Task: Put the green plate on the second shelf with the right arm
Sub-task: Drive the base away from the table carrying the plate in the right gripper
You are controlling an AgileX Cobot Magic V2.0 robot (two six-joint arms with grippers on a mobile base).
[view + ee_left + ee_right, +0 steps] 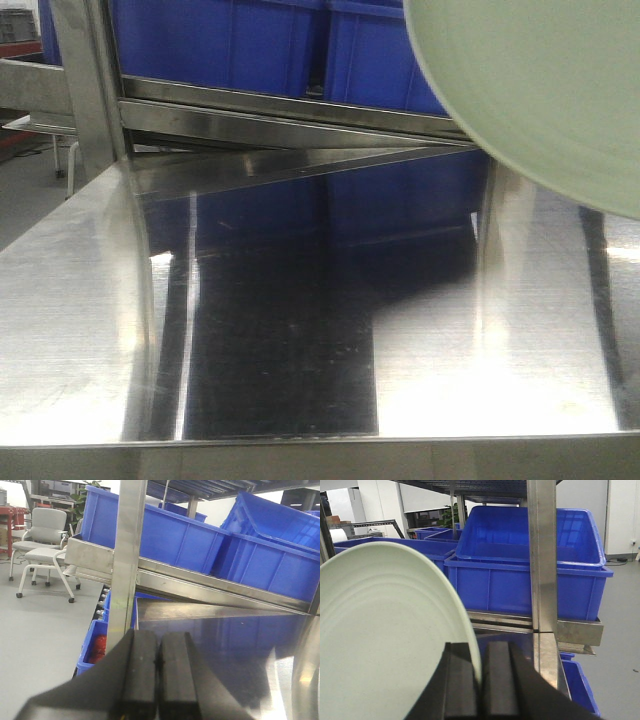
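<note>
Right pincer (pixel 479 652) grasps the green plate (pixel 390 640) by its rim: in the right wrist view the two black fingers (pixel 457 680) stand close together with the thin pale edge of the plate pinched between them. The plate stands on edge, tilted, its broad face filling the left half of that view. In the front view the same plate hangs in the air at the upper right, above the far right corner of the steel surface (pixel 300 330), and does not touch it. Its lower rim crosses in front of the shelf rail (pixel 290 110) that runs along the far edge of the surface. Blue crates (pixel 530 585) sit in a row on that rail, behind the plate and just beyond it. A steel upright post (pixel 542 555) rises at the right of the plate, in front of the crates. The left pincer (pixel 159 647) is clenched on nothing, its two black pads pressed flat against each other, and it hovers near the left edge of the surface beside another upright. Beyond it, grey office chairs (pixel 45 535) stand on the floor (pixel 40 645), well apart from the shelving. Another blue crate is partly visible below the surface at its left edge.
</note>
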